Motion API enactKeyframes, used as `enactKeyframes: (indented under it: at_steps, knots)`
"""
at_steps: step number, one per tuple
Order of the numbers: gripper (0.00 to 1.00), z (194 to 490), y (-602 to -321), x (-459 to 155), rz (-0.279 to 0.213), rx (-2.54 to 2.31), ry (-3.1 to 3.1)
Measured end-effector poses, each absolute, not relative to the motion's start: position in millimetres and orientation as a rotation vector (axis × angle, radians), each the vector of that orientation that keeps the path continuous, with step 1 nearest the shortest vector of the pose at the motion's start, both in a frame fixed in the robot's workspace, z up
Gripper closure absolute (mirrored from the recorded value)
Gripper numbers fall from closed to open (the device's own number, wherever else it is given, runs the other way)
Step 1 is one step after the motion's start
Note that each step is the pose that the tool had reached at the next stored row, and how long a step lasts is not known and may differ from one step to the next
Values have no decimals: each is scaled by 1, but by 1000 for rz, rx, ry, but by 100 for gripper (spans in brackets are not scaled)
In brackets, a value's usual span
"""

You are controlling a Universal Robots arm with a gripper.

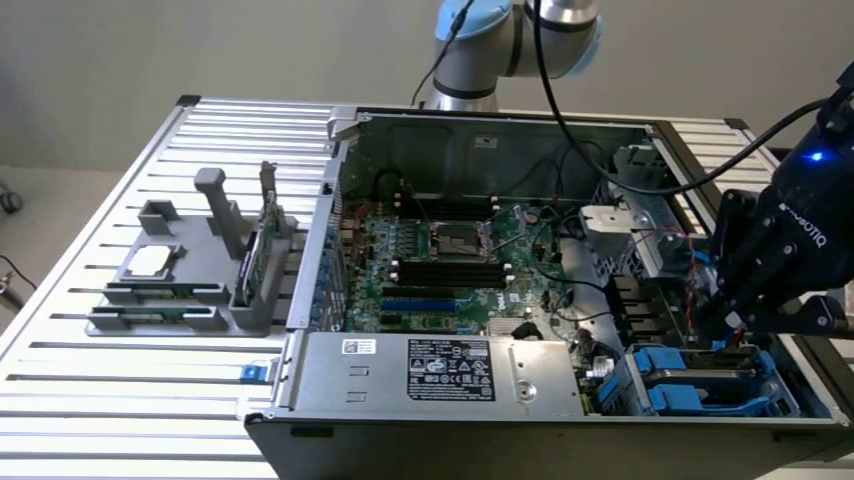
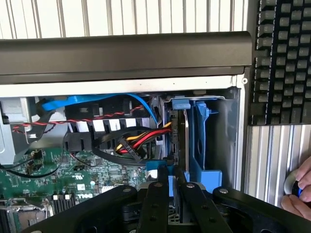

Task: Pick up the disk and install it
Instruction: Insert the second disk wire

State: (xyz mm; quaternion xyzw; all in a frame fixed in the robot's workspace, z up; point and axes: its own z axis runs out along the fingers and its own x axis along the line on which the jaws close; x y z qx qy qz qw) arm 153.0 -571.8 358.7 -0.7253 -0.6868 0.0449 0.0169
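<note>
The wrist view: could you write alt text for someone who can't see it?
A black gripper is over the edge of a disk in a blue carrier, set upright in the blue drive bay of an open computer case. Beside the bay are red, yellow and black cables and a green motherboard.

Arm (image 1: 514, 40): silver-grey tube joints with light-blue caps, black cable running down it. Wrist housing black, white lettering, small blue light glowing. Pincer (image 2: 172, 187): matte black linkage bars, round pivot screws, two narrow black fingers (image 2: 156, 191).

A robotics lab bench: slotted aluminium table (image 1: 80, 400), open computer case (image 1: 534, 400), grey parts fixture (image 1: 187, 290)
</note>
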Motion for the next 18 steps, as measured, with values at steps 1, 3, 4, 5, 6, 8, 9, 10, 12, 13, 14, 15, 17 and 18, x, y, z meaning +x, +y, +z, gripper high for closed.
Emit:
enactKeyframes:
  at_steps: [1,3,4,5,6,8,9,10,12,13,14,15,17,18]
  knots:
    - [84,358,-572,153,139,-2254,-2135]
    - [84,355,-573,153,139,-2253,-2136]
    - [84,354,-574,153,139,-2253,-2136]
    - [84,353,-574,153,139,-2252,-2137]
    - [84,352,-575,153,139,-2252,-2137]
    - [84,351,-575,153,138,-2250,-2138]
    - [84,350,-575,153,135,-2248,-2138]
    - [84,350,-575,153,132,-2245,-2138]
    - [84,350,-577,153,122,-2240,-2137]
    - [84,349,-578,153,115,-2237,-2136]
    - [84,349,-579,153,109,-2234,-2135]
    - [84,349,-580,153,102,-2232,-2134]
    - [84,348,-582,153,87,-2228,-2132]
    - [84,347,-583,153,79,-2226,-2132]
